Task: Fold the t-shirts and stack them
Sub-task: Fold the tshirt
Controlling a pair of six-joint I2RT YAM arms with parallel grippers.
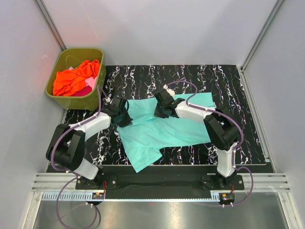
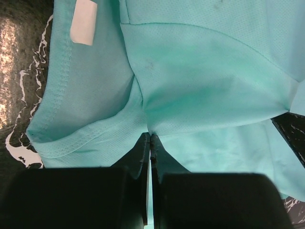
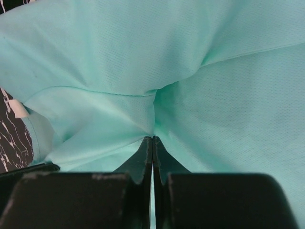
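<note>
The left pincer (image 2: 150, 139) is pressed together, pinching a gathered fold of the teal t-shirt (image 2: 205, 81). A white label (image 2: 83, 26) sits beyond and to the left of its tips. The right pincer (image 3: 152, 139) is likewise clamped on a fold of the same shirt. The shirt lies spread on the tabletop (image 1: 238, 95) beneath and between both pincers. Well beyond and to the left of the left pincer, the olive tub (image 1: 81, 50) holds the orange t-shirt (image 1: 76, 76) and what appears to be the pink t-shirt (image 1: 86, 89), mostly covered.
</note>
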